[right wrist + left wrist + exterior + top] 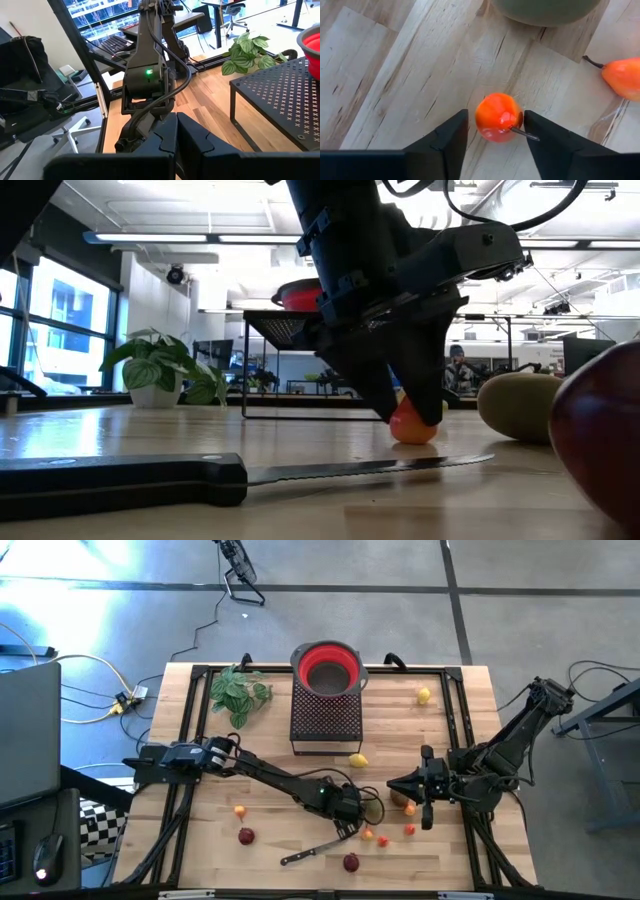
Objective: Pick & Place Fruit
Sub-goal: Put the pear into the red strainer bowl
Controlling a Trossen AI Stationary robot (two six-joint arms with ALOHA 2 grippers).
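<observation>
Near the knife [150,478], left fingers [447,142] parted around small orange fruit [497,117]

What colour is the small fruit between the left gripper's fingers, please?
Orange-red and glossy; the left wrist view shows it best.

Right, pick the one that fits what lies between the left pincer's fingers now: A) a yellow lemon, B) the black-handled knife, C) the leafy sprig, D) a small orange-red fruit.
D: the left wrist view shows a small orange-red fruit on the wood between the fingers of the left pincer. One finger is at its stem and a gap remains on the other side.
</observation>
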